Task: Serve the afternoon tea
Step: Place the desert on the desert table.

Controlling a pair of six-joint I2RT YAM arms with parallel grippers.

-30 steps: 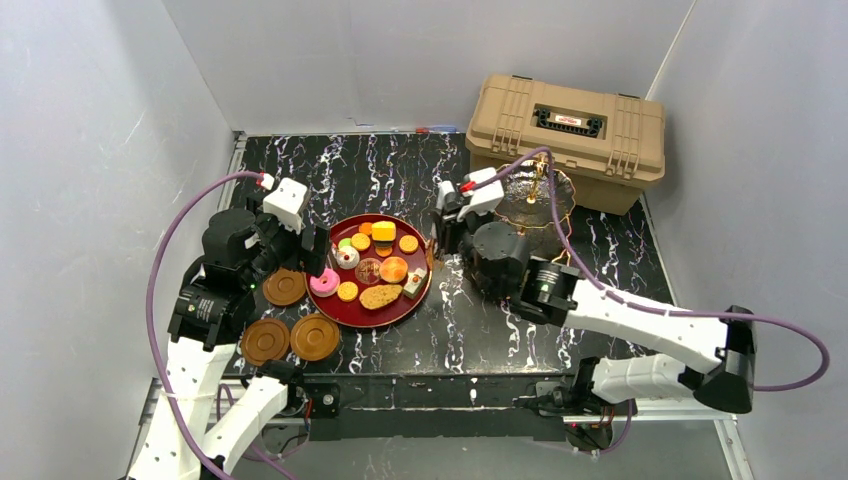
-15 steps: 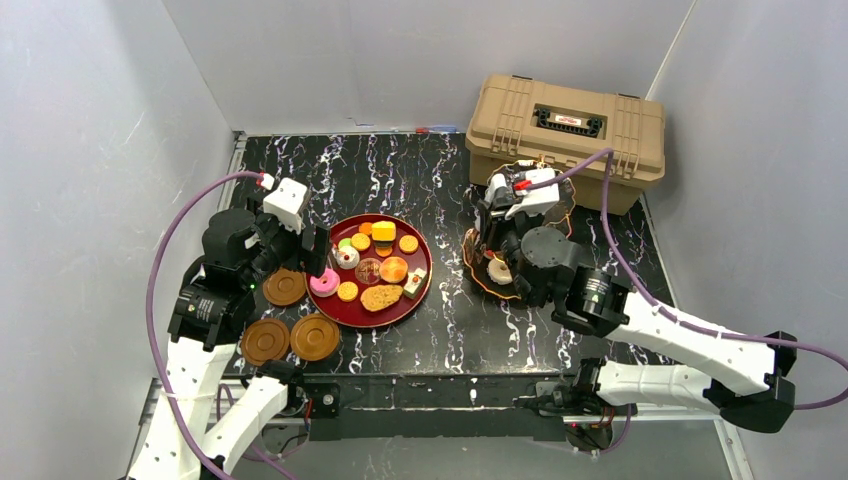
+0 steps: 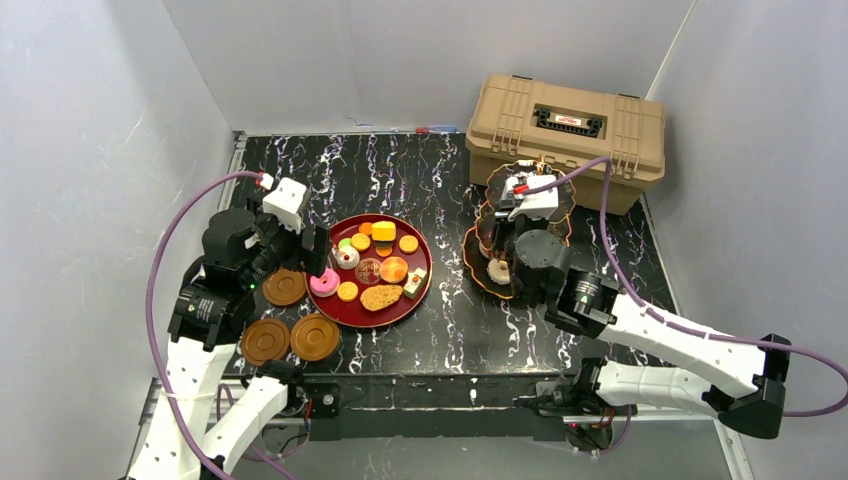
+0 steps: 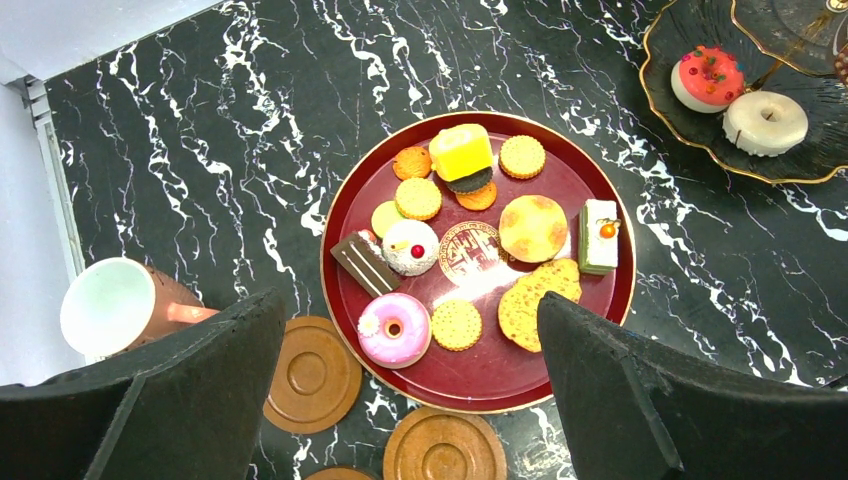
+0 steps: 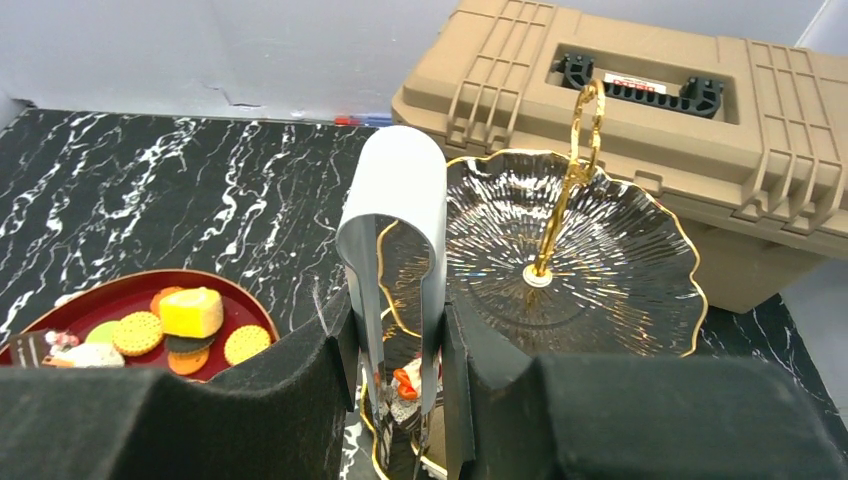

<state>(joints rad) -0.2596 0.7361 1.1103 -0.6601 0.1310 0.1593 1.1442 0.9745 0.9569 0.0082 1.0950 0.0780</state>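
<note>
The right gripper (image 5: 397, 350) is clamping metal tongs (image 5: 392, 200) over the tiered stand (image 5: 600, 260), whose bottom tier is holding two cakes (image 4: 707, 78). Most pastries (image 4: 533, 228) are waiting on the red tray (image 4: 500, 360) beneath the wide-open left gripper (image 4: 412, 300). The cup (image 4: 120, 305) is sitting beside the saucers (image 4: 312, 372), unserved.

Fixed overhead camera, high behind the arms, looks down over the whole desk (image 3: 380, 175). Left wrist camera faces straight down from well above the red tray (image 4: 500, 375). Right wrist camera looks forward, close on the tiered stand (image 5: 600, 250), tan case (image 5: 700, 150) behind. All three share tray and stand.
</note>
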